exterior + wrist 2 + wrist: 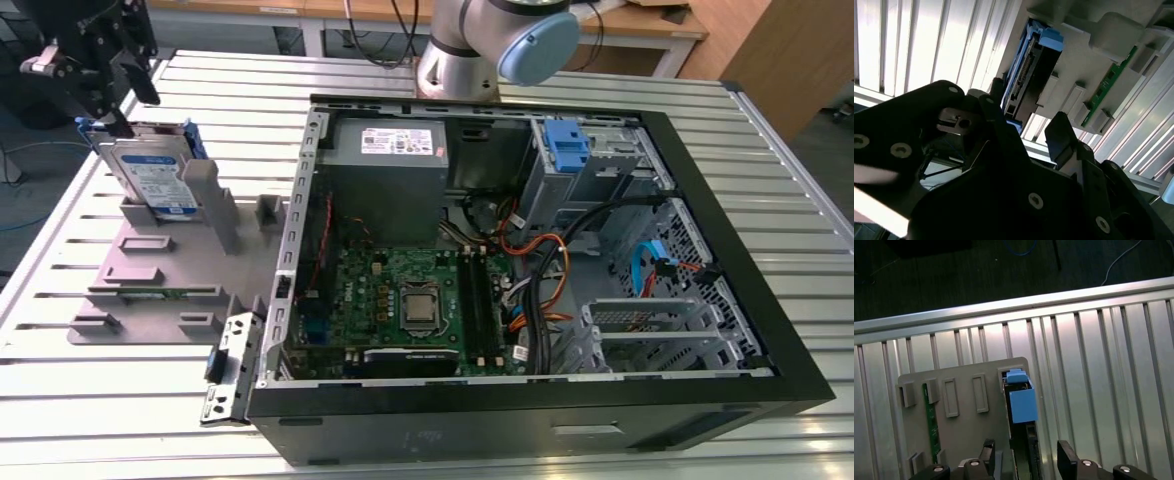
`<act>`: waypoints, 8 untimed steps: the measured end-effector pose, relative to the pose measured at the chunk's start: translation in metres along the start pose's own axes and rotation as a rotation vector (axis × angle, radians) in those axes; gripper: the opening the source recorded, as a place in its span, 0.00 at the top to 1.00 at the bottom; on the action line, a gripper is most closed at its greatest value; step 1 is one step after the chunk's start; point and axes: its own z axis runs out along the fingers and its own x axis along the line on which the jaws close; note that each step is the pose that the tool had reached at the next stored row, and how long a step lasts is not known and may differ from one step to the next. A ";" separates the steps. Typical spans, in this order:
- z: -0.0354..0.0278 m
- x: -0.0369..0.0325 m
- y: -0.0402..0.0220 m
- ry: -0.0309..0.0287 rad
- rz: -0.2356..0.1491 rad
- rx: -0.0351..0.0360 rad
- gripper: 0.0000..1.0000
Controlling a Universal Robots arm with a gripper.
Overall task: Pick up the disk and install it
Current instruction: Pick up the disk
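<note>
Pincer (pixel 1026 456) fingers (pixel 1066 455) stood apart in both wrist views, one on each side of the disk (pixel 1021 405), clamped on nothing. That disk stood upright on edge in a slot of the grey holder (pixel 160 250), at ten o'clock in the exterior view, directly under the pincer. A green memory stick (pixel 154 293) lay in the same holder, toward six o'clock of the disk. Beyond, at three o'clock, the open computer case (pixel 534 430) lay on the slatted desk (pixel 80 410), with its power supply (pixel 387 150) and a blue bracket (pixel 567 150) at the far side.

One likely slip was closing on the blue plastic rail instead of the metal body. That could cock the disk in its slot, so that it bound or dragged the holder up. Loose cables (pixel 541 300) near the bay might also snag it. The disk's lower part was hidden in the slot, and whether either finger touched it was hard to tell.
</note>
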 end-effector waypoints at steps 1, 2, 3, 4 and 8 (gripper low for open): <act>0.0000 0.0000 0.0000 0.0000 0.000 0.0000 0.42; 0.0000 0.0000 0.0000 0.0000 0.000 0.0000 0.36; -0.0001 0.0000 0.0000 0.0000 0.000 0.0000 0.36; 0.0001 0.0000 0.0000 0.0001 0.000 -0.0001 0.36; 0.0016 0.0001 0.0000 0.0008 -0.046 -0.0013 0.36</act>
